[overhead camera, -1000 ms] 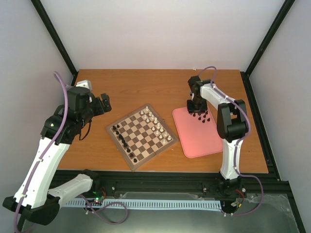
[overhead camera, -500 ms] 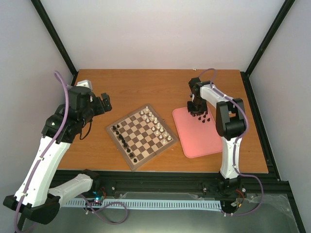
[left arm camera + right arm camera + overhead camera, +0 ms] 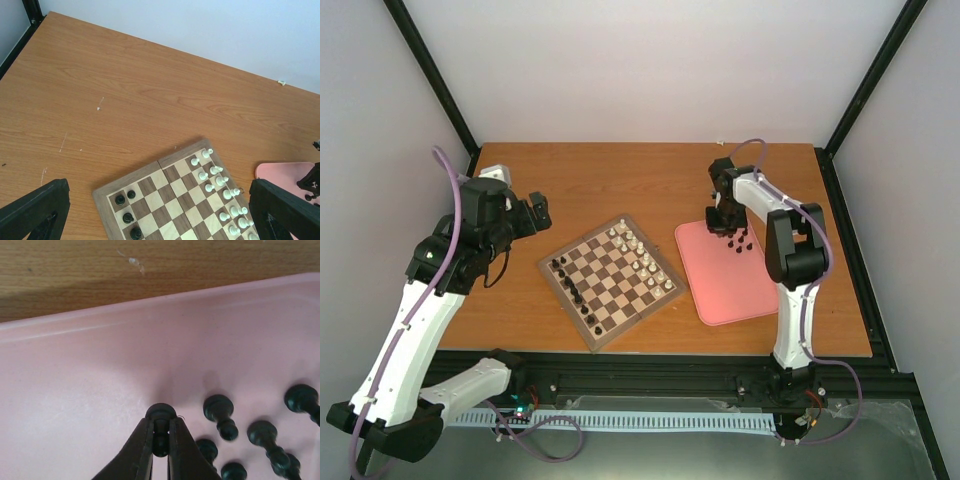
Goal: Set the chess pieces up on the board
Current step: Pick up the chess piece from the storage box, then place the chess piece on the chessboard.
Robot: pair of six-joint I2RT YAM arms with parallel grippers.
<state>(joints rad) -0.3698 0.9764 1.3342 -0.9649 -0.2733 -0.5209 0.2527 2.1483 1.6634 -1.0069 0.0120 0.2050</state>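
Shut since a second ago, the right gripper [image 3: 160, 435] clamps a black pawn [image 3: 161, 413] by its neck, lower centre: probably light, hard, slippery, so grip below the head. Left gripper [image 3: 160, 212] jaws apart.

My top camera looks down from above and behind the near edge of the table [image 3: 620, 180], far enough back to take it all in. The left wrist camera rides high, facing forward and down over the board [image 3: 165, 200]. The right wrist camera hangs very close over the pink tray [image 3: 100, 365], a black piece [image 3: 161, 413] looming large. All three views catch that tray.
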